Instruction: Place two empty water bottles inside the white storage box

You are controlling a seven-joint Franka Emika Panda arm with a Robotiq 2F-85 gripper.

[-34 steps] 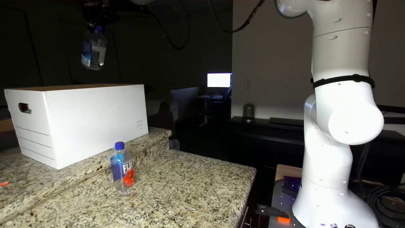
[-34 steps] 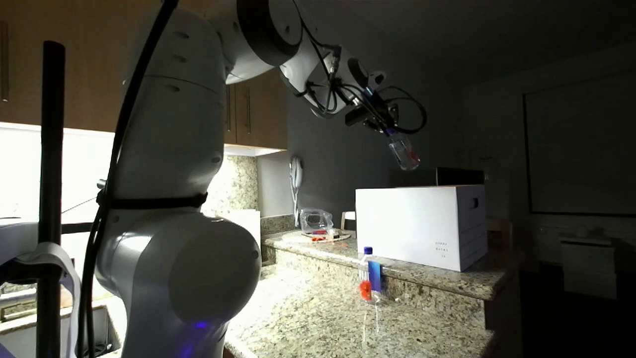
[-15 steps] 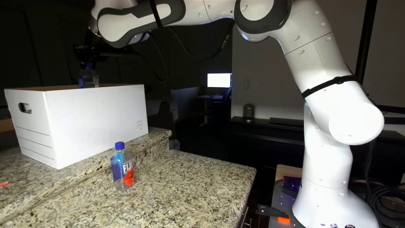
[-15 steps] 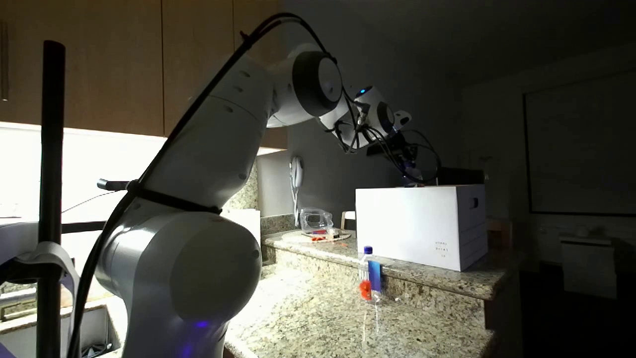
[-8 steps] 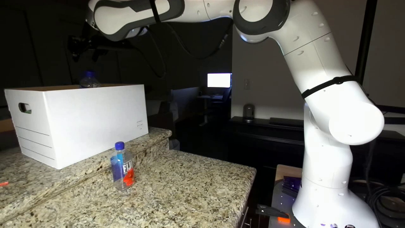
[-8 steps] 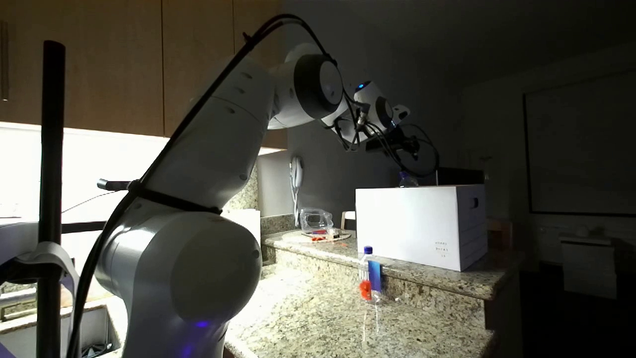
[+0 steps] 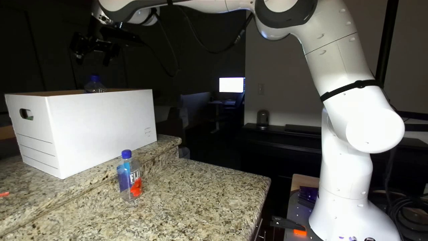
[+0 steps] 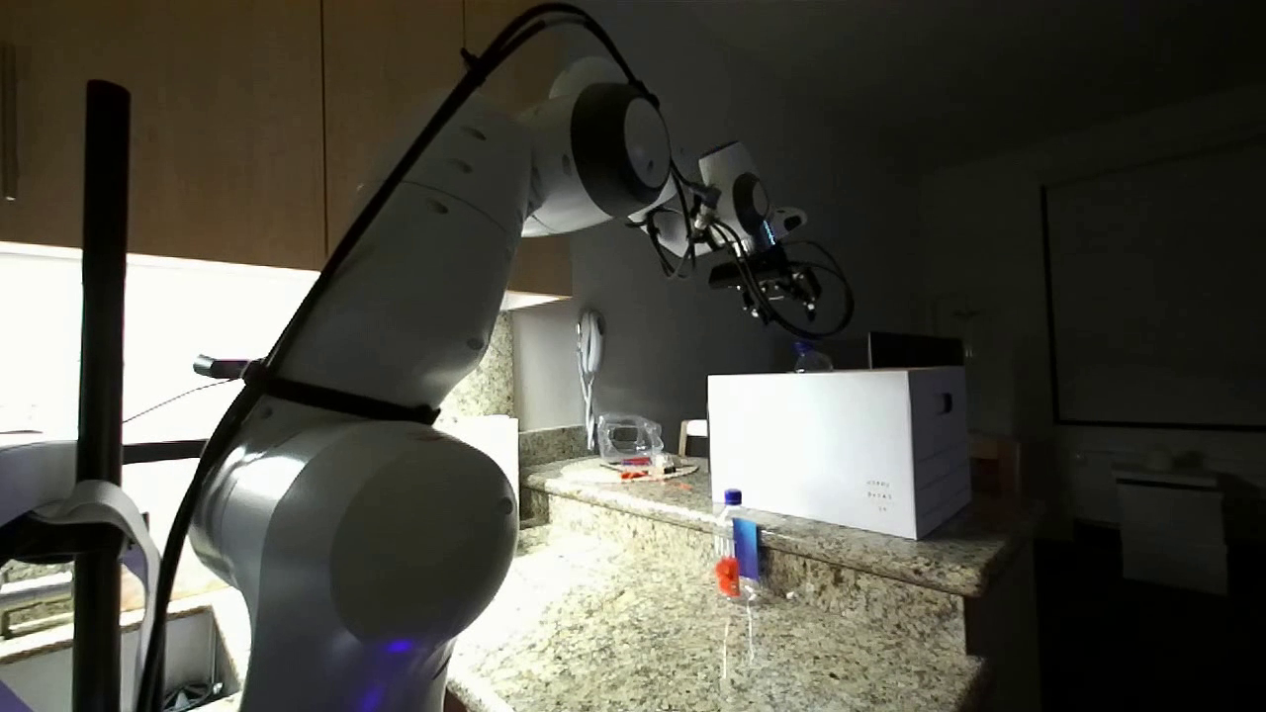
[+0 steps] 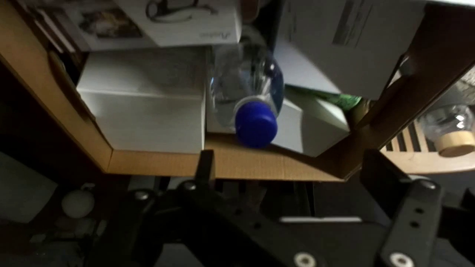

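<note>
The white storage box [image 7: 103, 129] stands on the raised counter ledge in both exterior views. One water bottle [image 9: 241, 79], clear with a blue cap, sits in the box among its contents. Its top [image 7: 95, 87] pokes above the rim, and its lower part is hidden. Directly above that bottle is my gripper [image 7: 93, 61], its jaws spread wide. In the wrist view nothing lies between the fingers of the gripper [image 9: 290, 163]. The second water bottle [image 8: 730, 554], with a blue cap and a red-orange patch, stands upright on the lower counter, in front of the box.
White cartons [image 9: 143, 118] and a printed box [image 9: 189, 26] fill much of the storage box. Beyond the ledge's left part, a round board [image 8: 593, 473] carries small items beside a clear plastic container [image 8: 630, 438]. A step separates the ledge from the lower counter [image 7: 200, 201].
The held bottle came down from above the box into it. My gripper then opened, let it go and rose clear of the cap. The bottle on the counter has not moved.
</note>
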